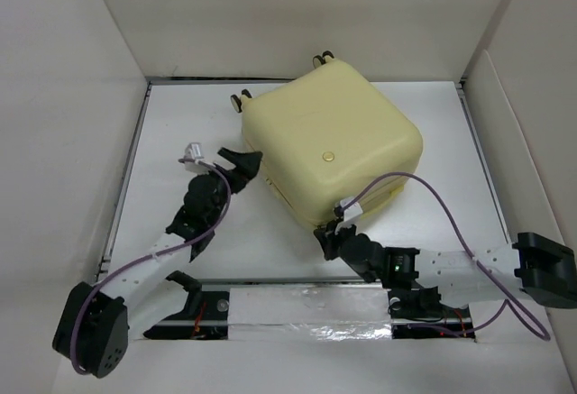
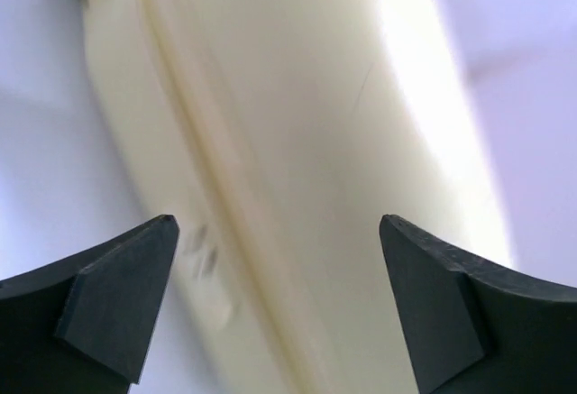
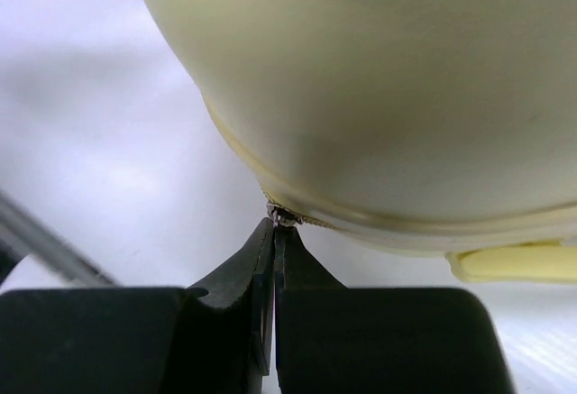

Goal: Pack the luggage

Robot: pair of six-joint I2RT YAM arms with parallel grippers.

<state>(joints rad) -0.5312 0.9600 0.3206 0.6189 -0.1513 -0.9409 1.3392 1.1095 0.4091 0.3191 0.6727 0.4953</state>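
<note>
Here the pale yellow hard-shell suitcase (image 1: 334, 142) lies closed; left gripper (image 2: 275, 227) gapes empty; right gripper (image 3: 274, 224), clamped tight, touches its near seam.

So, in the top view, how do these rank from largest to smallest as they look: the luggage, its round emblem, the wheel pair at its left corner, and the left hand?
1. luggage, by far the largest
2. left hand
3. wheel pair
4. emblem
The last two are both small and close, so their order is unsure.

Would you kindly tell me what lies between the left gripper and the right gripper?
The luggage's left side edge, seen in the top view; the left gripper is further back along it, the right gripper at the near corner.
</note>
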